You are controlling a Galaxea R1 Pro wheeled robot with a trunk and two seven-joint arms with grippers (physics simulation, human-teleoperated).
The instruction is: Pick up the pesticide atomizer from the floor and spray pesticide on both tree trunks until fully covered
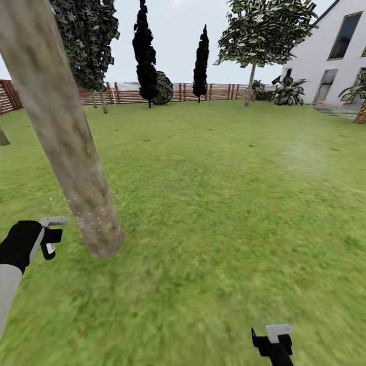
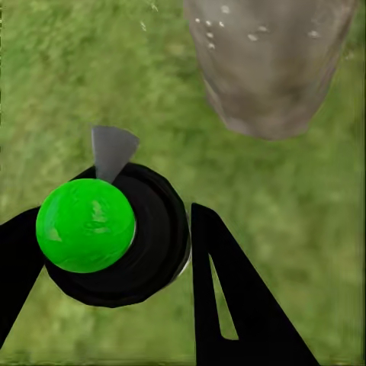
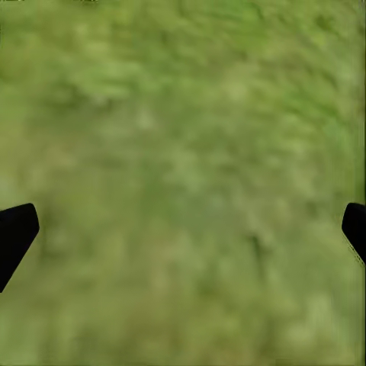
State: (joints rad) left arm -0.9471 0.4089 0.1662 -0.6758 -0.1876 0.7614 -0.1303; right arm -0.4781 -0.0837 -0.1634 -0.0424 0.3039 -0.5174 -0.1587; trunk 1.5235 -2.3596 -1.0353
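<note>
A thick mottled grey-tan tree trunk (image 1: pixel 66 137) leans up from the lawn at the left, with small white specks low on its bark. My left gripper (image 1: pixel 51 243) hangs just left of the trunk's base. In the left wrist view its black fingers (image 2: pixel 217 282) are shut on the pesticide atomizer (image 2: pixel 85 225), a round black body with a bright green cap and a grey nozzle. The nozzle points toward the trunk base (image 2: pixel 271 69), a short gap away. My right gripper (image 1: pixel 274 345) is low at the front right, open over bare grass (image 3: pixel 183 152).
Green lawn (image 1: pixel 218 193) stretches to a brown slat fence (image 1: pixel 213 91) at the back. Dark cypress-like trees (image 1: pixel 146 56) and a leafy tree with a pale trunk (image 1: pixel 250 81) stand far off. A white house (image 1: pixel 335 56) is at the back right.
</note>
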